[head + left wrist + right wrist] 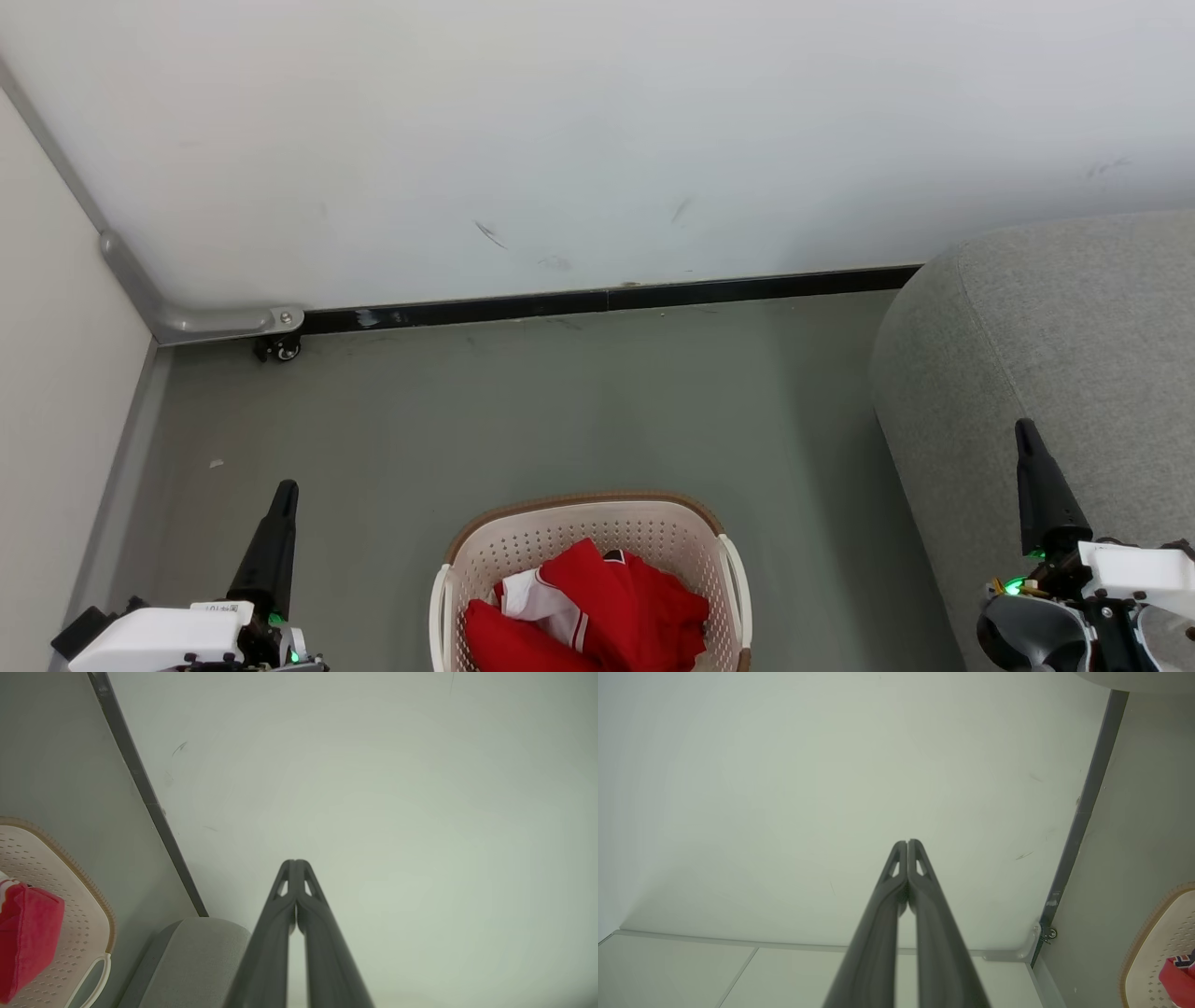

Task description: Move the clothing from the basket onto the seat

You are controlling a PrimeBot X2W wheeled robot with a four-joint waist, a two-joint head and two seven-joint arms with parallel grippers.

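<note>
clothing (607,607): a bright red heap with white trim, lying inside the basket at the near middle of the head view. A white-edged fold shows on its left side and a dark bit of collar at its far edge. The bottom of that view cuts the heap off, so it may be 2 garments or more.
basket (597,506): cream plastic with perforated walls and a brown rim. It stands on the floor, left of the seat and apart from it, with a strip of bare floor between them.
seat (1055,355): light-grey upholstery with a rounded, padded edge, at the right of the scene, its far end by the wall.
left end effector (295,862): its 2 dark fingers are pressed together at the tips with nothing between them. It hangs in the air left of the basket, pointing toward the far wall.
right end effector (907,842): its 2 fingers are likewise closed tip to tip and empty. In the head view it shows in front of the near part of the seat, right of the basket.
floor (523,411): grey-green, with a small pale speck at the left.
wall (560,140): white and lightly scuffed, with a black skirting strip (607,301) along its foot.
left corner: a grey pipe (201,322) bends along it, and a small black caster (280,348) sits just under the pipe's end.
</note>
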